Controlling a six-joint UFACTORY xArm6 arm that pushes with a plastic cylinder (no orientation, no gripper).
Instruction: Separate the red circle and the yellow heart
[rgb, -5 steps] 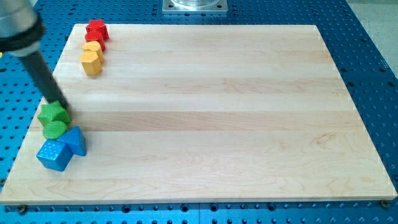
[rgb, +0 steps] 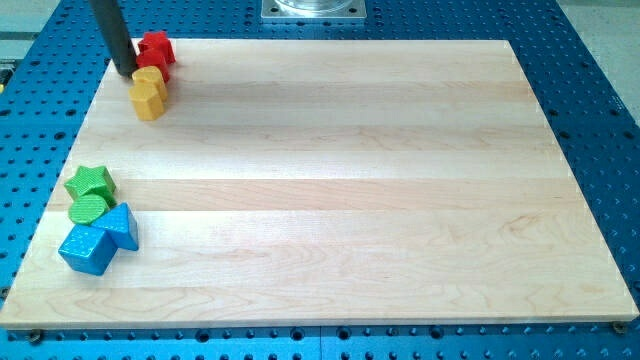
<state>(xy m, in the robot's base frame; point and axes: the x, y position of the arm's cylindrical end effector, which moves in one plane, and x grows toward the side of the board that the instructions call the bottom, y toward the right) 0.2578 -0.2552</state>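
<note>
Rod shifted up from green star (rgb: 90, 182), my tip (rgb: 127, 72) beside yellow heart (rgb: 150, 79)

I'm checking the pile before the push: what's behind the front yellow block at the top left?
Behind the front yellow block sits another yellow block, then red blocks, partly covered. My tip stands just left of them.

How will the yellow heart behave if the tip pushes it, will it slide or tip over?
The yellow heart looks low and flat-bottomed, so it would probably slide on the smooth board rather than tip. It touches the red circle and the other yellow block, so they may move along. My tip is at its left.
</note>
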